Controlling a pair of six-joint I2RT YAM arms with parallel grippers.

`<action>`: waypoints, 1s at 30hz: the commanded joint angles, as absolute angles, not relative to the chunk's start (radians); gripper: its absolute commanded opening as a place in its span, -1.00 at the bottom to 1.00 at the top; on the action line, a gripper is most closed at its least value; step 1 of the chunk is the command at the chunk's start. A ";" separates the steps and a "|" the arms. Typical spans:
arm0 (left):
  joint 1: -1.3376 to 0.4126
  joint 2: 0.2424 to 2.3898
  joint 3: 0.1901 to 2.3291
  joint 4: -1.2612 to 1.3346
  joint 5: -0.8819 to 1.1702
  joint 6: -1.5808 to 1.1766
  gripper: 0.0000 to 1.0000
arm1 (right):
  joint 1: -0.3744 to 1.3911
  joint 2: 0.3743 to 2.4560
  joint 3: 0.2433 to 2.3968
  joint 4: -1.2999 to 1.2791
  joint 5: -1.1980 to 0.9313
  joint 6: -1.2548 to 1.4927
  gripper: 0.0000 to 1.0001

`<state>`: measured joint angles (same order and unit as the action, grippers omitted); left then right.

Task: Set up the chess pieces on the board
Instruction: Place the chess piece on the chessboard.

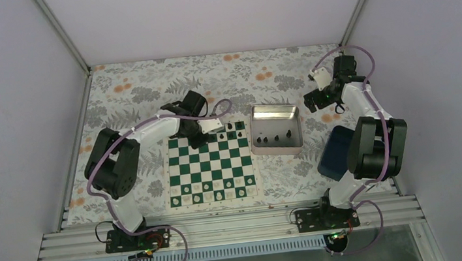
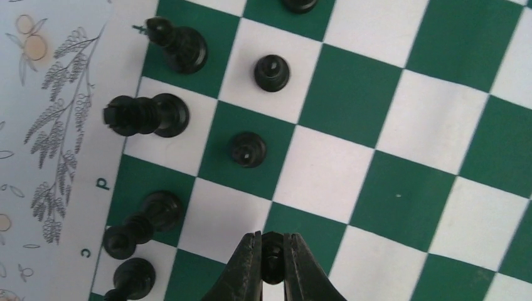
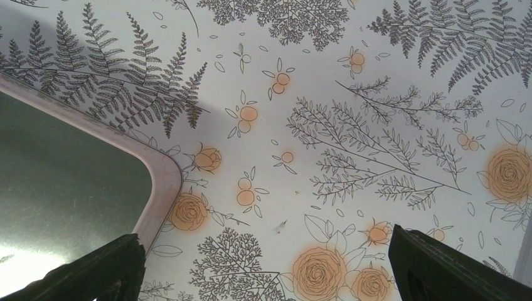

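The green and white board (image 1: 209,166) lies in the middle of the table. My left gripper (image 2: 271,260) is shut on a small black pawn (image 2: 272,251) just above the board (image 2: 401,157), near its far left squares; in the top view it (image 1: 210,127) hovers over the far edge. Several black pieces stand along the board's edge (image 2: 147,116), with four pawns (image 2: 248,149) in the row beside them. More black pieces stand at the far right corner (image 1: 235,129) and in the silvery tray (image 1: 275,138). My right gripper (image 3: 263,276) is open and empty above the floral cloth.
White pieces line the board's near rows (image 1: 213,195). A dark blue box (image 1: 336,152) sits by the right arm. A corner of the tray (image 3: 157,182) shows at the left of the right wrist view. Walls enclose the table on three sides.
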<state>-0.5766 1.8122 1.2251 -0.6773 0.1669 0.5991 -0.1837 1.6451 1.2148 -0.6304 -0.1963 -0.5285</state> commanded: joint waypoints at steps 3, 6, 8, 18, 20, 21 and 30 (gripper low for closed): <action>-0.537 1.829 1.199 -0.585 0.156 0.626 -0.87 | -0.177 1.657 1.234 -0.639 -0.192 -0.522 1.00; -0.524 1.840 1.196 -0.571 0.153 0.629 -0.86 | -0.178 1.657 1.232 -0.638 -0.190 -0.523 1.00; -0.515 1.852 1.203 -0.573 0.160 0.632 -0.87 | -0.177 1.658 1.230 -0.636 -0.188 -0.522 1.00; -0.505 1.900 1.231 -0.580 0.198 0.637 -0.87 | -0.178 1.657 1.223 -0.631 -0.180 -0.527 1.00; -0.505 1.906 1.234 -0.585 0.202 0.638 -0.87 | -0.179 1.657 1.220 -0.630 -0.177 -0.527 1.00; -0.505 1.907 1.236 -0.584 0.202 0.638 -0.87 | -0.178 1.657 1.221 -0.628 -0.177 -0.527 1.00; -0.504 1.915 1.233 -0.572 0.208 0.631 -0.86 | -0.179 1.657 1.215 -0.628 -0.175 -0.530 1.00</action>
